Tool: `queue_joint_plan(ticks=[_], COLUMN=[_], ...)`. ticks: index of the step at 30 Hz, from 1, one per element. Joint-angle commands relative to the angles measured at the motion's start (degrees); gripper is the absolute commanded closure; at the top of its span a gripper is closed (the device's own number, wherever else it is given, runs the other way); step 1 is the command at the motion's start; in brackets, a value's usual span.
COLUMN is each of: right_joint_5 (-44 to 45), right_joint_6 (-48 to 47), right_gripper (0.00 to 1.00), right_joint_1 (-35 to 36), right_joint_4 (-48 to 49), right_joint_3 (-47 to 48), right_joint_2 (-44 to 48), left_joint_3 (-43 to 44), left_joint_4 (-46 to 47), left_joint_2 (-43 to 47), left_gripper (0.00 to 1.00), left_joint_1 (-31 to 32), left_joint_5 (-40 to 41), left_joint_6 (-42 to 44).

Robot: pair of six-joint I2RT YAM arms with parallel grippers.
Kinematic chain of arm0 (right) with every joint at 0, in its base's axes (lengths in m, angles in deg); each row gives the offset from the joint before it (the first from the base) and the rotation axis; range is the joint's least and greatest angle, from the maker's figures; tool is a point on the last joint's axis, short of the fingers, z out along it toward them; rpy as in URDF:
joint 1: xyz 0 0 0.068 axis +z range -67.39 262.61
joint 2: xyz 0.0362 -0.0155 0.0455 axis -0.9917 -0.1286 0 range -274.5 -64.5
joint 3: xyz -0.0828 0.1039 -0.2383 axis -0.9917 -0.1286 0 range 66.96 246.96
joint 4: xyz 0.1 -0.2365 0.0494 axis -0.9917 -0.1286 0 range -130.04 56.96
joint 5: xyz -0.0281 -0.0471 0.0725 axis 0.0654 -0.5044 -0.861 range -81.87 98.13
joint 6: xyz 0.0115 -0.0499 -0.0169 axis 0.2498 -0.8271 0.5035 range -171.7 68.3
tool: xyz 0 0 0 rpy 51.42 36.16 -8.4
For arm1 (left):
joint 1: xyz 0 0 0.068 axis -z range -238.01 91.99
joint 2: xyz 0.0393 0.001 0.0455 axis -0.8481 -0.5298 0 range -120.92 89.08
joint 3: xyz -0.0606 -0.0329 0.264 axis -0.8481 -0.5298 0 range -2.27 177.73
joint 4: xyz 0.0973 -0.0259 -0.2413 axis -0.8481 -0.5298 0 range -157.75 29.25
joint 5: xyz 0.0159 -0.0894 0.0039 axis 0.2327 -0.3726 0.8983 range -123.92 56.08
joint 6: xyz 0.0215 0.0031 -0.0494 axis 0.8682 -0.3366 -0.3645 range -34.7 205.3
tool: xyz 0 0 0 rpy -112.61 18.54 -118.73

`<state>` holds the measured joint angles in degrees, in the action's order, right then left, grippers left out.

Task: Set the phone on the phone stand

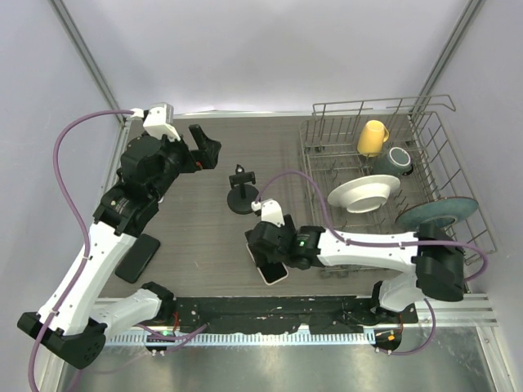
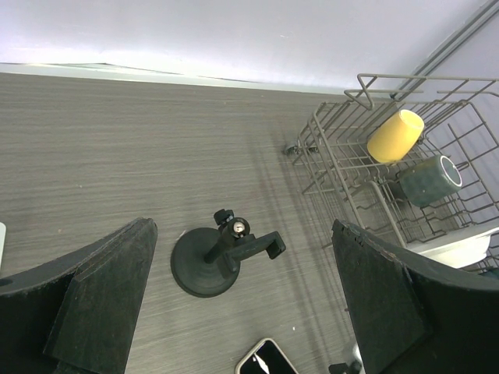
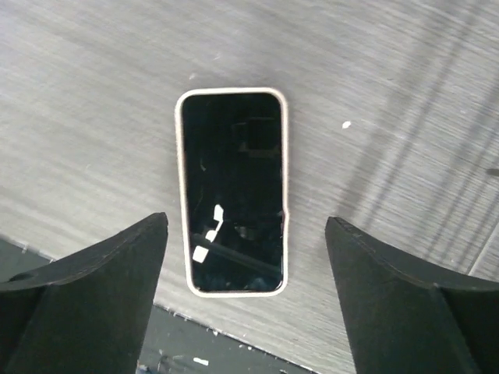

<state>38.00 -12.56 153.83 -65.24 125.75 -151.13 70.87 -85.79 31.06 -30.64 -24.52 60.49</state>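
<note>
A phone in a white case [image 3: 232, 191] lies face up on the wood table near the front edge; it also shows in the top view [image 1: 276, 272] and, partly, in the left wrist view [image 2: 265, 360]. My right gripper [image 3: 245, 226] is open and hovers straight over it, one finger on each side, not touching; in the top view my right gripper [image 1: 265, 251] covers part of the phone. The black phone stand [image 1: 239, 194] stands upright mid-table, empty, and shows in the left wrist view [image 2: 221, 253]. My left gripper [image 1: 207, 147] is open and empty, raised behind and left of the stand.
A second dark phone [image 1: 137, 257] lies at the left beside my left arm. A wire dish rack [image 1: 327, 131] at the right holds a yellow cup [image 1: 372, 137], a green mug [image 1: 399, 161], a white bowl [image 1: 364, 194] and a teal plate [image 1: 437, 214].
</note>
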Motion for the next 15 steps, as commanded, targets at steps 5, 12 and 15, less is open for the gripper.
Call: queue_joint_plan(ticks=[5,12,15], right_joint_5=[-17.55,-15.02,-14.14], right_joint_6=[-7.93,-8.99,-9.25], right_gripper=[0.02,0.02,0.02], right_joint_1=[-1.96,-2.32,-2.31], right_joint_4=[12.69,7.42,6.63], right_joint_3=[-7.28,-1.22,-0.60], right_joint_2=[5.69,-3.19,-5.04], left_joint_3=[0.16,0.25,0.51], left_joint_4=[2.89,2.80,2.45], left_joint_2=[0.10,-0.60,-0.87], left_gripper=[0.00,0.00,0.00], left_joint_1=[0.13,0.13,0.13], left_joint_5=[-0.18,-0.44,-0.44], left_joint_6=[0.91,0.91,0.91])
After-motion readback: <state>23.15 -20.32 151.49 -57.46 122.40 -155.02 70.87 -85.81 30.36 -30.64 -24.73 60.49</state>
